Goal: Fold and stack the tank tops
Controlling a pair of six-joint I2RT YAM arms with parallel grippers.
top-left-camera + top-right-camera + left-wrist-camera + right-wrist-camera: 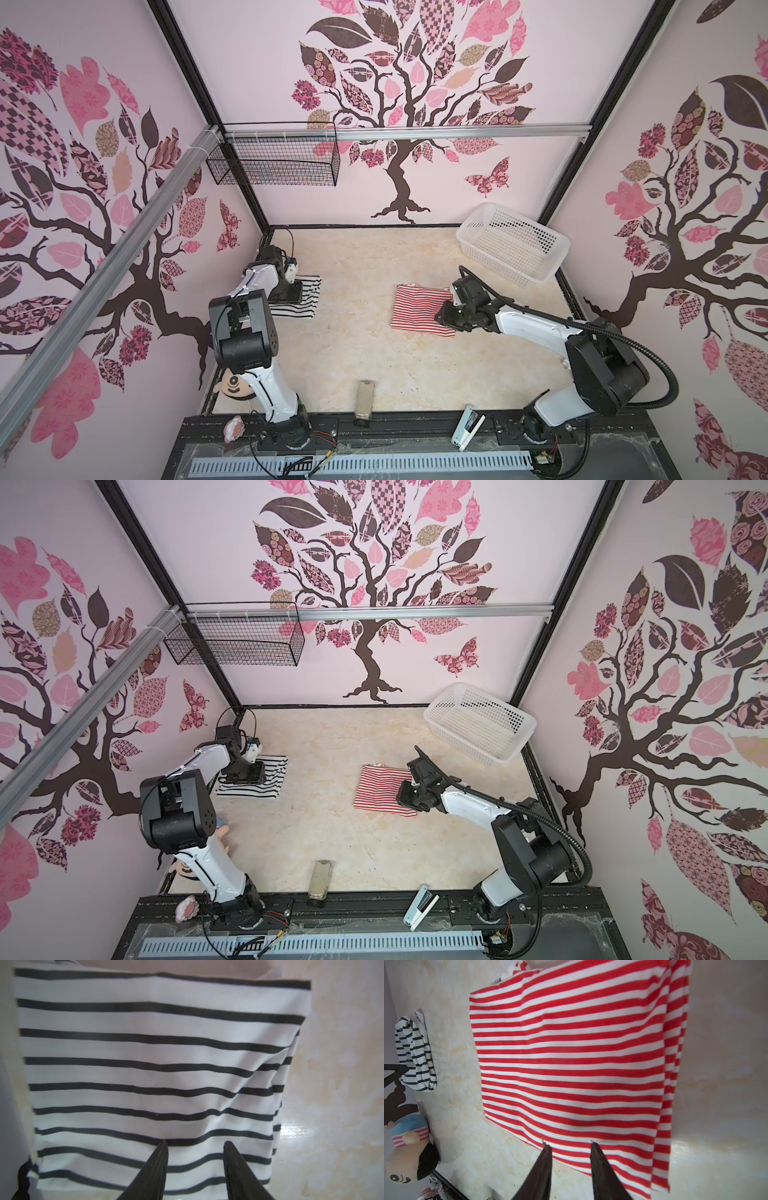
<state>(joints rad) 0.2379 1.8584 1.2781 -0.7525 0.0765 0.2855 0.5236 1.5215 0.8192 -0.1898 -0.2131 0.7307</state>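
Observation:
The black-and-white tank top (307, 303) (274, 781) lies folded at the left of the table in both top views. My left gripper (291, 293) (196, 1142) hovers over its near edge, jaws apart, and only flat striped cloth (145, 1064) shows beneath the gap. The red-and-white tank top (417, 309) (380, 789) (571, 1053) lies folded flat right of the middle. My right gripper (442, 318) (571, 1144) is at its near edge, jaws apart and holding nothing. The right wrist view also catches the black-and-white tank top (415, 1053) off to the side.
A white lattice basket (513, 245) leans at the back right corner. A black wire basket (274, 160) hangs on the back rail. A plush toy (235, 386) (409, 1153) lies at the front left. A small metal box (364, 399) and a white device (467, 426) sit at the front edge.

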